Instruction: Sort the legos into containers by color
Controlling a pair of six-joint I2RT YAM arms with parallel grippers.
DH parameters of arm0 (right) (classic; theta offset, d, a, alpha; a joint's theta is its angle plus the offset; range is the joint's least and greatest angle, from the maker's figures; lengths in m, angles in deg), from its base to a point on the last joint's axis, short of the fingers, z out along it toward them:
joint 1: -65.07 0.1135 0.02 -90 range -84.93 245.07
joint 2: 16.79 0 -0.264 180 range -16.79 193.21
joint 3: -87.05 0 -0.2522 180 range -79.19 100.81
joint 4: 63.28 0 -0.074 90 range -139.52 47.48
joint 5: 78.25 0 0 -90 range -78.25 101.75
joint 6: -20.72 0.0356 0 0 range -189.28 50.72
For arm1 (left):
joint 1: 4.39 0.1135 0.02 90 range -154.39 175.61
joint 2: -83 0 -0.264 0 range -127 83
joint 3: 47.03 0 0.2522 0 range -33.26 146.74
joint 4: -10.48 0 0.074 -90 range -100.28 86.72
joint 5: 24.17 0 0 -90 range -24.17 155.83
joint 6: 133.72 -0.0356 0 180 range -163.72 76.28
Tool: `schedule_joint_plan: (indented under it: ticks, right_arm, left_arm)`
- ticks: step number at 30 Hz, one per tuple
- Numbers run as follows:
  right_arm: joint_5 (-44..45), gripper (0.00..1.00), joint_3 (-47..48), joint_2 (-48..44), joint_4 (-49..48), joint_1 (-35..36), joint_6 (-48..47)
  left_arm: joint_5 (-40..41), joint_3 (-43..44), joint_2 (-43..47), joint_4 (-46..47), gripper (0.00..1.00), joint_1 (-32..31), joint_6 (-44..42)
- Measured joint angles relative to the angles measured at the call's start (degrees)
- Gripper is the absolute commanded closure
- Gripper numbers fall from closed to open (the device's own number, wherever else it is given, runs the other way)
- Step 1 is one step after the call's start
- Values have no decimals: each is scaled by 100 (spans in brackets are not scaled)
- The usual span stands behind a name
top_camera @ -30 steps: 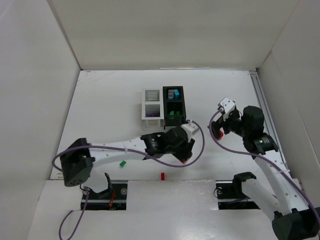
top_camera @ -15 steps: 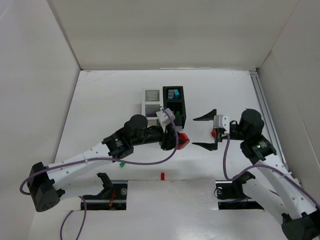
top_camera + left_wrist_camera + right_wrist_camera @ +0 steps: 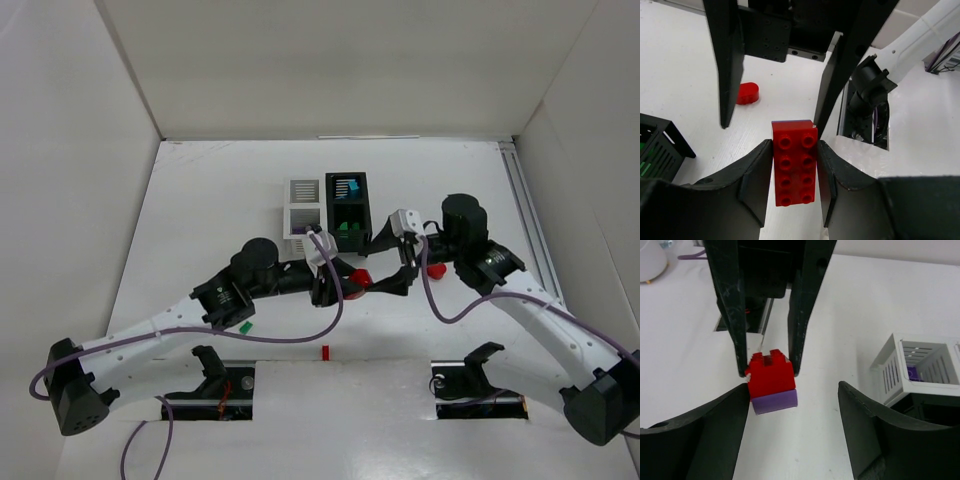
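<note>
The left gripper [image 3: 794, 149] is clamped on a red brick [image 3: 794, 170], holding it up over the middle of the counter [image 3: 200, 220], just near of the two bins. From the right wrist view a purple piece [image 3: 775, 401] is stuck to its underside. The right gripper [image 3: 378, 266] faces it with its jaws spread wide on either side of the pair, touching neither.

This looks to me like the step of splitting two colours apart. Next, the right gripper would have to close on the purple piece alone and pull squarely while the left holds firm.

The white bin [image 3: 303, 207] shows purple in its near half. The black bin [image 3: 348, 203] has cyan far and green near. A green brick [image 3: 244, 326] and another red one [image 3: 325, 351] lie loose on the near counter.
</note>
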Motion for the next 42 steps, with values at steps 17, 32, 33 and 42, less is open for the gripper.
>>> schedule_joint_plan:
  ticks: [17,32,33,42]
  right_arm:
    - [92,26,313,205,776,245,15]
    - [4,53,343,415,529,459,188]
    - [-2,56,343,415,498,479,201]
    - [31,80,345,415,380,476,240]
  left_arm:
    - [44,-472,575,448,100,2,-376]
    - [55,-509,590,557,100,4,-457]
    - [50,-509,590,560,100,7,-461]
    - [367,-525,686,540,100,-24,-446]
